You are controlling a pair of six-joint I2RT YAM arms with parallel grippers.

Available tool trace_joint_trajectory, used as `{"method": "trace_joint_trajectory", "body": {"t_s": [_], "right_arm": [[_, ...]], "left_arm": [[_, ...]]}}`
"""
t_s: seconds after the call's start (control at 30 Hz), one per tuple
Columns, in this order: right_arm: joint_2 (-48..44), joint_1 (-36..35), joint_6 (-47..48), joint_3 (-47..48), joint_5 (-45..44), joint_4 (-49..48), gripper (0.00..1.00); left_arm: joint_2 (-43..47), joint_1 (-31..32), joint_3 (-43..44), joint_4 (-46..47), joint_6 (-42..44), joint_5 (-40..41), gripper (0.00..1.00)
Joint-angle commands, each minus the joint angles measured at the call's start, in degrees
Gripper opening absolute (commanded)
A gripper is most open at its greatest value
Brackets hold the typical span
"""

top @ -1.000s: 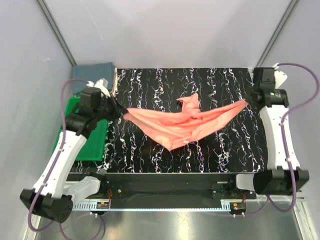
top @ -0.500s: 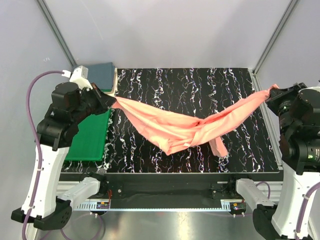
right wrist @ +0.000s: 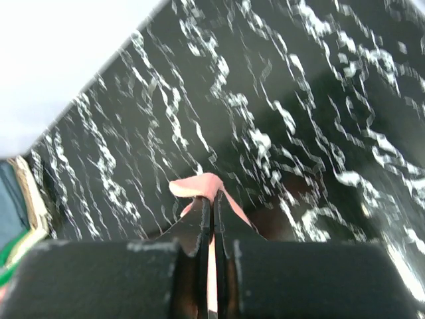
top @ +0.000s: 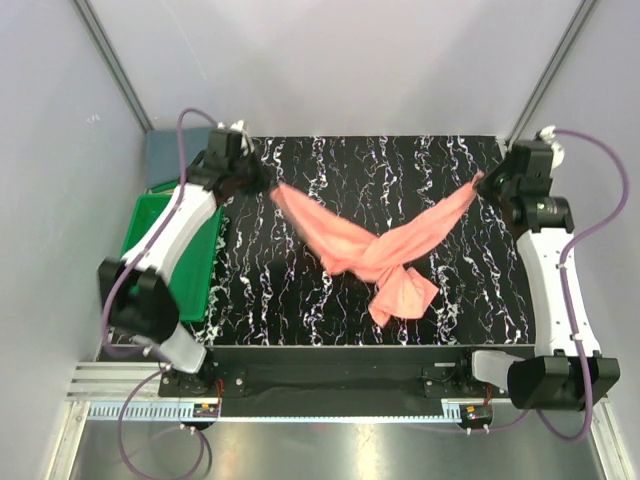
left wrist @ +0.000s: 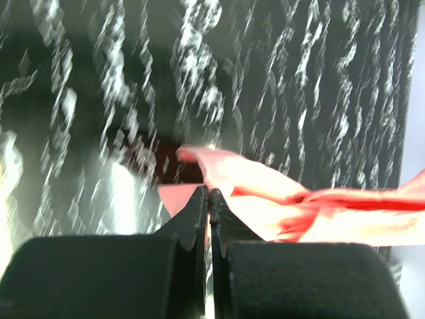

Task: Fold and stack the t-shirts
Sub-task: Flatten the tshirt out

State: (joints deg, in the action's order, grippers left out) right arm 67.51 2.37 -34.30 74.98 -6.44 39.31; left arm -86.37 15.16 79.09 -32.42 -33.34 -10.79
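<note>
The salmon-pink t-shirt (top: pixel 375 250) hangs stretched between both arms above the black marbled table (top: pixel 300 300), sagging to a bunched fold near the front middle. My left gripper (top: pixel 268 187) is shut on its left end at the back left; the left wrist view shows pink cloth (left wrist: pixel 265 199) pinched at the closed jaws of that gripper (left wrist: pixel 210 193). My right gripper (top: pixel 481 183) is shut on the right end at the back right, a pink tip (right wrist: pixel 202 186) poking past the right gripper (right wrist: pixel 213 197). A slate blue-grey t-shirt (top: pixel 165 155) lies folded at the back left, partly hidden by the left arm.
A green plastic tray (top: pixel 150 225) sits on the table's left end, under the left arm. Pale enclosure walls with metal posts (top: pixel 115 70) close in the back and sides. The rail with both arm bases (top: pixel 340 380) runs along the near edge.
Both grippers have swung back toward the far edge and closer together. The pink shirt, stretched wide before, now sags in a V with a fold hanging near the front middle.
</note>
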Motion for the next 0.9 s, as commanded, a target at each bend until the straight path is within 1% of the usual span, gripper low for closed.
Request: {"method": "trace_joint_trajectory", "body": {"t_s": [0.0,0.03,0.07,0.1,0.17,0.2,0.27,0.3,0.37,0.4,0.43,0.47,0.5,0.53,0.57,0.6,0.63,0.67,0.7,0.73,0.77,0.8,0.83,0.87], "right_arm": [[-1.50,0.18,1.87,12.35,-5.48,-7.15,0.00],[-1.50,0.09,2.22,13.77,-7.34,-4.27,0.00],[-1.93,0.09,2.31,14.66,-8.93,-3.20,0.00],[-2.72,0.18,2.23,13.97,-10.68,-2.32,0.00],[-6.76,0.09,0.12,10.56,-8.96,-1.43,0.00],[-8.16,0.18,-0.67,5.66,-5.03,-1.60,0.02],[-12.82,0.09,-3.22,-0.16,0.00,-1.34,0.06],[-14.40,0.09,-4.44,-6.36,5.07,-1.08,0.07],[-18.98,0.09,-7.43,-12.46,10.45,-0.99,0.10],[-20.38,0.09,-8.23,-17.54,14.48,-0.82,0.11],[-22.83,0.09,-10.24,-19.76,16.09,-0.47,0.23],[-23.73,0.09,-10.78,-21.61,17.84,-0.64,0.31],[-24.34,0.09,-11.04,-23.54,20.12,-0.46,0.38],[-24.70,0.09,-11.05,-23.30,20.06,1.45,0.45],[-24.53,0.09,-11.05,-22.78,19.45,2.60,0.53],[-24.35,0.09,-10.70,-20.68,17.44,3.48,0.57],[-23.74,0.09,-10.09,-19.62,16.03,4.54,0.60],[-23.30,0.09,-9.82,-18.48,14.71,4.63,0.64],[-22.60,0.09,-9.03,-16.64,12.00,4.64,0.65],[-20.68,0.09,-8.59,-15.75,10.67,4.72,0.65],[-19.53,0.09,-8.24,-15.05,7.96,4.81,0.65],[-18.39,0.09,-8.06,-14.34,6.71,4.90,0.65],[-16.20,0.09,-7.97,-14.34,4.96,4.55,0.65],[-14.96,0.09,-8.32,-14.51,2.94,4.03,0.65]], "left_arm": [[-8.25,-0.57,12.21,16.05,-2.68,-3.88,0.00],[-10.12,-0.48,15.54,17.64,-3.74,-5.28,0.00],[-11.88,-0.48,16.53,19.31,-5.84,-5.91,0.00],[-14.85,-0.57,17.06,23.51,-6.64,-6.43,0.00],[-17.68,-0.65,18.55,26.09,-8.04,-7.14,0.00],[-20.48,-0.66,19.08,27.66,-8.49,-7.40,0.00],[-23.39,-0.92,21.27,28.82,-9.45,-9.95,0.00],[-26.19,-0.92,22.06,29.60,-9.63,-10.91,0.00],[-28.67,-0.92,23.65,30.40,-9.11,-13.20,0.00],[-30.86,-0.83,24.00,30.66,-8.67,-13.73,0.00],[-31.84,-1.01,25.05,30.49,-8.15,-14.52,0.00],[-32.98,-1.18,25.76,30.14,-6.66,-15.22,0.01],[-35.16,-1.27,26.72,28.31,-5.86,-15.93,0.06],[-36.32,-1.62,29.43,26.64,-4.90,-17.85,0.17],[-37.37,-1.88,30.93,24.80,-3.41,-18.91,0.23],[-38.34,-2.06,32.17,21.65,-2.87,-20.14,0.28],[-38.09,-1.98,32.53,20.40,-2.26,-21.54,0.34],[-37.56,-1.97,31.92,19.43,-1.38,-21.82,0.45],[-35.03,-1.89,30.52,18.81,-1.03,-21.82,0.48],[-33.27,-1.19,26.51,18.80,-0.59,-20.86,0.50],[-31.51,-0.66,24.38,18.19,0.72,-19.29,0.53],[-27.75,0.13,20.62,17.32,1.08,-16.84,0.55],[-25.89,2.05,18.58,16.52,0.48,-13.33,0.56],[-24.22,3.11,16.47,16.60,-0.22,-13.03,0.57]]}}
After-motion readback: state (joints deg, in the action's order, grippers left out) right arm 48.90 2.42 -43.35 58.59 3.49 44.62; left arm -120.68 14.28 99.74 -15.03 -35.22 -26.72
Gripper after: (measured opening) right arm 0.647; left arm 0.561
